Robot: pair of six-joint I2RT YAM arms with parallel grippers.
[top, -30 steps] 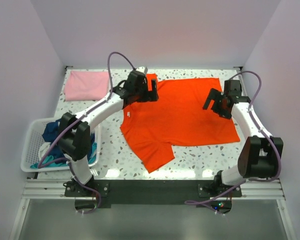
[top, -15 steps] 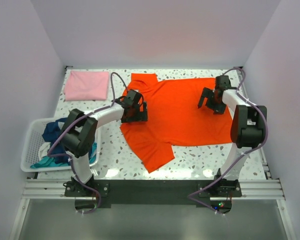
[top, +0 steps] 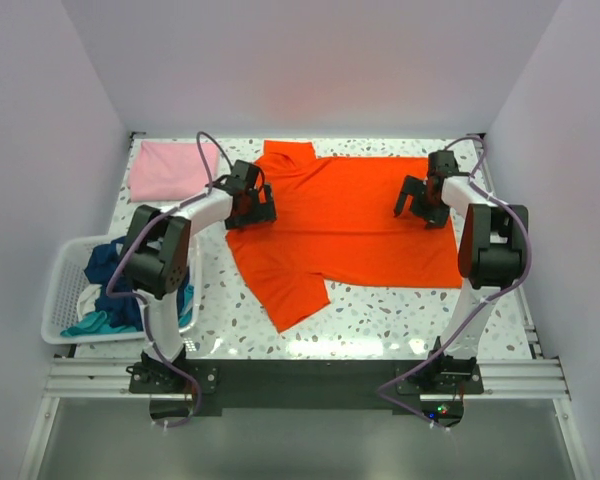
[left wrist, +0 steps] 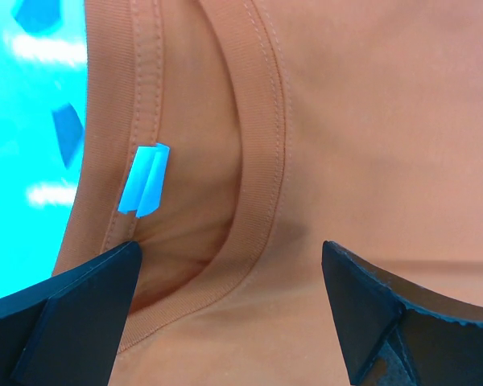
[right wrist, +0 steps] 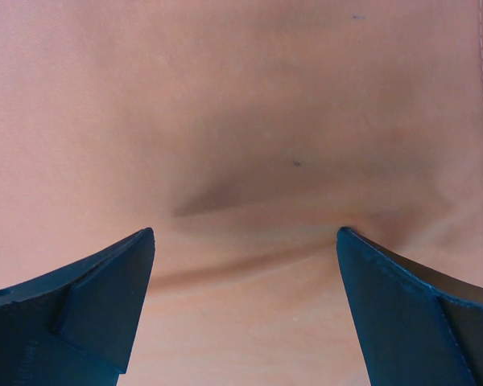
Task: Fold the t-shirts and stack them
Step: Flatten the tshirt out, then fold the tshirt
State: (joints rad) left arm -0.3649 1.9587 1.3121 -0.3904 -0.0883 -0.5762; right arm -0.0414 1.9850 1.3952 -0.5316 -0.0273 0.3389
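One bright orange-red cloth t-shirt is seen from above, spread flat on speckled table for folding. Left wrist: left gripper held released astride ribbed collar, probably to pinch it. Right wrist: right gripper released over a wrinkle.

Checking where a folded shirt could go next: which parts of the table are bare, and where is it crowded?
Bare: the near-right strip of table between the orange t-shirt hem and the front edge, and a smaller patch between its near sleeve and the white basket. Crowded: far left, where the folded pink t-shirt and the left arm sit.
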